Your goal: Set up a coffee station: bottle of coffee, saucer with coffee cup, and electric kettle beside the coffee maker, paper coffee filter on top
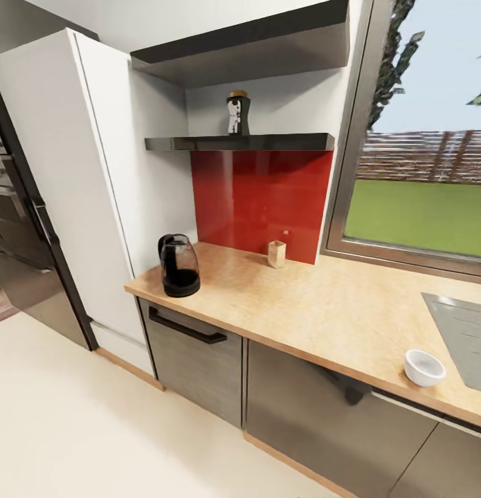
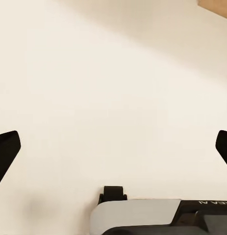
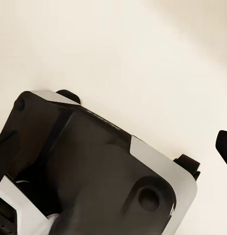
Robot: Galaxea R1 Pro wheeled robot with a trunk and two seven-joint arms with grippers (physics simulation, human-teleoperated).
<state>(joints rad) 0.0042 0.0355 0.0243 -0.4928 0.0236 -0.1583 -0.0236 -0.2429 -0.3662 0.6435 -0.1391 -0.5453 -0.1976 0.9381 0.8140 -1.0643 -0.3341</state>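
Approach phase, both end effectors hanging over bare floor (image 2: 113,73).
Left end effector (image 2: 113,149) is sitting wide open, empty; right end effector (image 3: 113,142) looks open too, nothing held. Bottle of coffee (image 1: 237,113) is standing upright on the kitchen shelf (image 1: 240,143), well above and ahead of both; electric kettle (image 1: 178,266) on worktop (image 1: 323,304). Nearer arm: can't tell.

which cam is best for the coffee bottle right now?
Head view: the bottle of coffee stands upright on the black kitchen shelf, unobstructed. Both wrist views look at the cream floor and robot base parts instead.
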